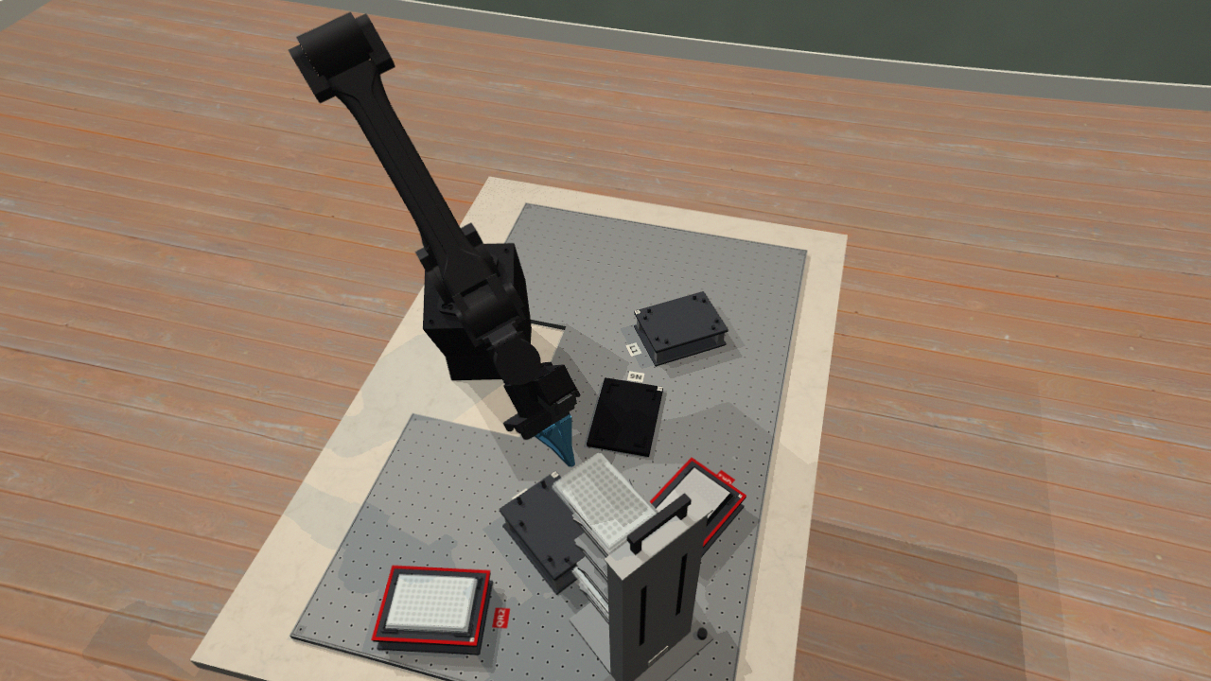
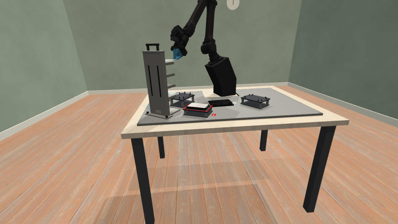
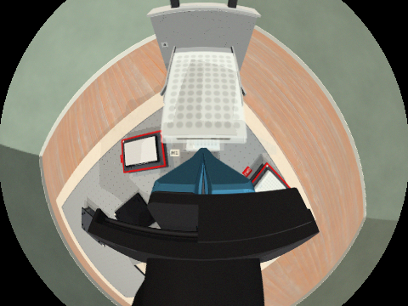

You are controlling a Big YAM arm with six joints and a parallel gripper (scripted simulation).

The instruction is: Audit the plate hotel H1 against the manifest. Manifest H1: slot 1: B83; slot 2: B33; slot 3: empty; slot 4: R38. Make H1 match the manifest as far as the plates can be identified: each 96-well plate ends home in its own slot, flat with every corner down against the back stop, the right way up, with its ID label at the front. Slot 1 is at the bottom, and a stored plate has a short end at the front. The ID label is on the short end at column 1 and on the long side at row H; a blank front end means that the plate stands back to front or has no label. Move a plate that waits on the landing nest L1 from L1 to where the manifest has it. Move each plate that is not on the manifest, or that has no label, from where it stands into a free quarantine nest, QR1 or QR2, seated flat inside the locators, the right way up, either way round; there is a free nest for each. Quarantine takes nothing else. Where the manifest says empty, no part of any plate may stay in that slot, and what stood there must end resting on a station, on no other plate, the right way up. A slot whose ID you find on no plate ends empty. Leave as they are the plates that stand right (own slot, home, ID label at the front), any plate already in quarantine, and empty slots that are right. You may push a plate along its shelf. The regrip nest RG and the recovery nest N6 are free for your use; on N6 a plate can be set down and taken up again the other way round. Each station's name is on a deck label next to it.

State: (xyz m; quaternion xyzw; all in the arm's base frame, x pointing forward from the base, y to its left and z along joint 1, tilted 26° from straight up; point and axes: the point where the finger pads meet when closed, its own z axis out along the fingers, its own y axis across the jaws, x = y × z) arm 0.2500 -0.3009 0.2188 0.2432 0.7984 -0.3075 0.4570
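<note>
The plate hotel H1 (image 1: 652, 584) is a grey tower with a black handle at the near right of the deck. A clear 96-well plate (image 1: 603, 497) lies on its top shelf and sticks out at the front; it also shows in the wrist view (image 3: 206, 97). Lower shelves hold more plates, mostly hidden. My gripper (image 1: 562, 450), with blue fingers, is shut and empty. Its tips (image 2: 176, 57) are just in front of the top plate's front end (image 3: 203, 143), at shelf height. I cannot tell whether they touch it.
A red-framed quarantine nest (image 1: 433, 605) holds a plate at the near left. A second red-framed nest (image 1: 702, 495) holds a plate beside the hotel. The black regrip nest (image 1: 546, 529), the flat N6 nest (image 1: 626, 415) and the raised L1 nest (image 1: 681, 325) carry nothing.
</note>
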